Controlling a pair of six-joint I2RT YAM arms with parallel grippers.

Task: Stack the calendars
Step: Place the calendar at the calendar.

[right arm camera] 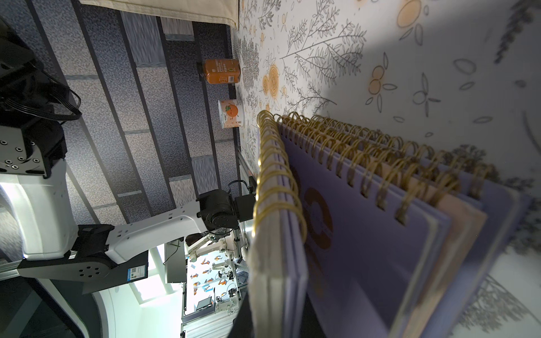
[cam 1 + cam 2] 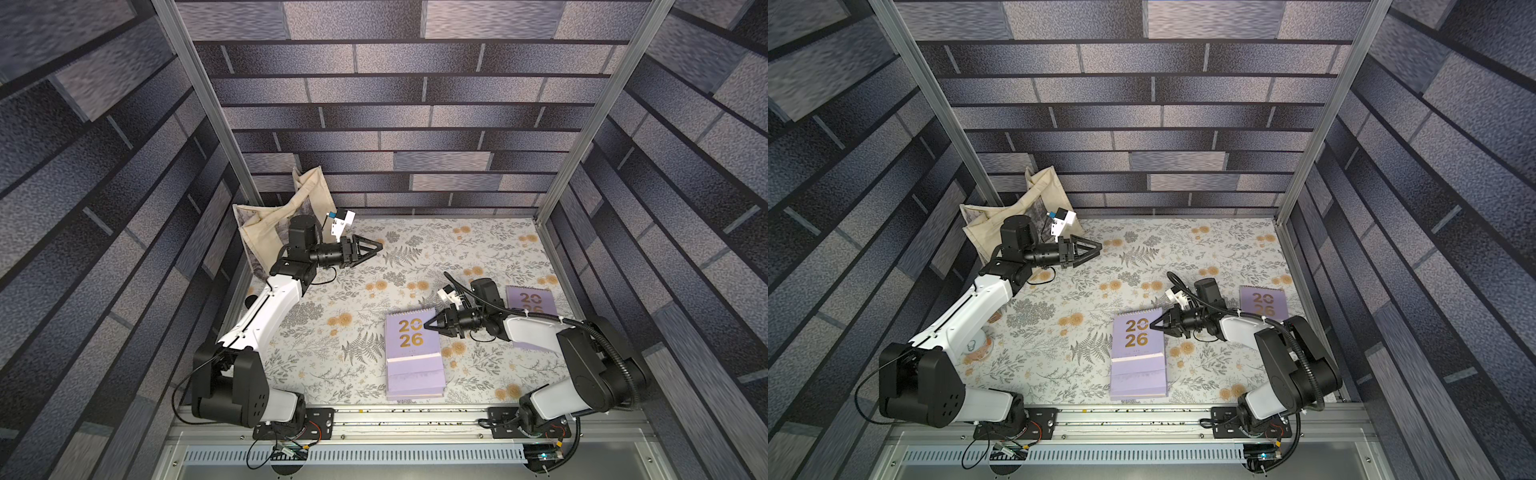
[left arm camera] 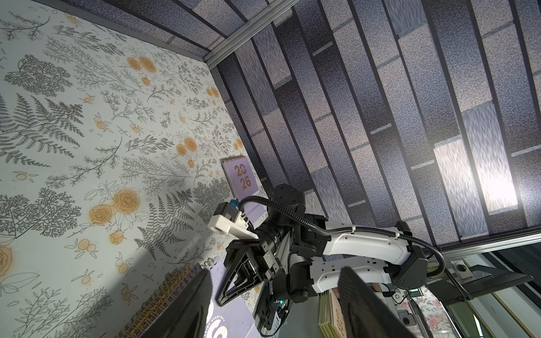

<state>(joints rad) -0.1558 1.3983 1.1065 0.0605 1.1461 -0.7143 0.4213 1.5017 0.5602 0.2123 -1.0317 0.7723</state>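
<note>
We note the right claw clenched at the spiral edge of the stack; left claw released, empty; one calendar lies apart.

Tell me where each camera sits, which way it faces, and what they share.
Top views: overhead at the front, looking down on the floral-print table; left arm and right arm show.
Left wrist: behind the open left gripper, facing the right arm.
Right wrist: close over the stack of lavender spiral-bound calendars; left arm beyond.
Shared: all see that stack.
</note>
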